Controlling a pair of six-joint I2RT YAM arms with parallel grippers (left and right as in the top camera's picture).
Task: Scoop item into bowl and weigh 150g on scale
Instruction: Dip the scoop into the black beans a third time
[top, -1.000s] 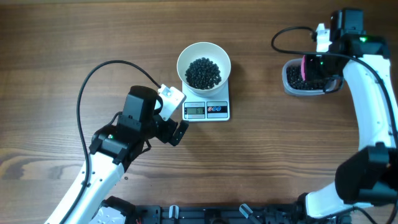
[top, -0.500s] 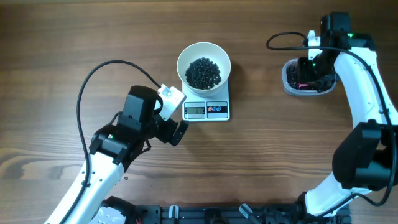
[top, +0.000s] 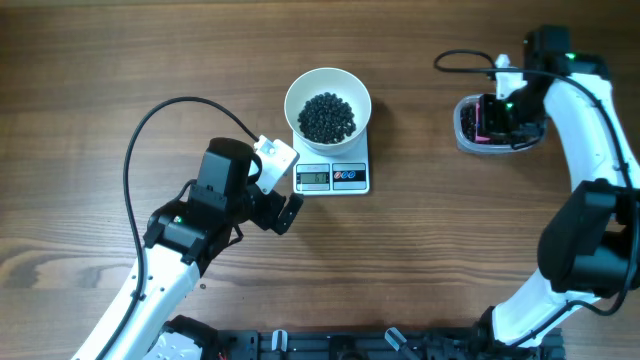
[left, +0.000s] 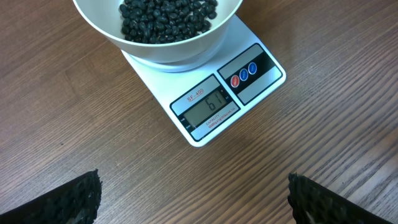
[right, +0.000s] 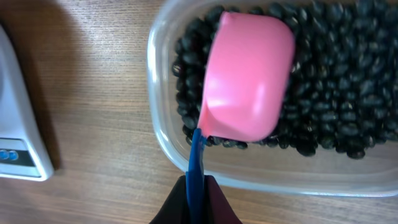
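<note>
The right gripper (right: 196, 186) shifted over the tub (right: 163, 143), pinching the scoop (right: 249, 74) by its thin handle (right: 196, 158); loose beans (right: 336, 93) spill easily; left gripper (left: 196, 199) gapes empty.

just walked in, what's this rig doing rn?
The right gripper is shut on the blue handle of a pink scoop, which sits in the clear tub of black beans. The white bowl stands on the scale, partly filled with beans. The display appears to read 61, short of target. The left gripper hangs open beside the scale, holding nothing.
</note>
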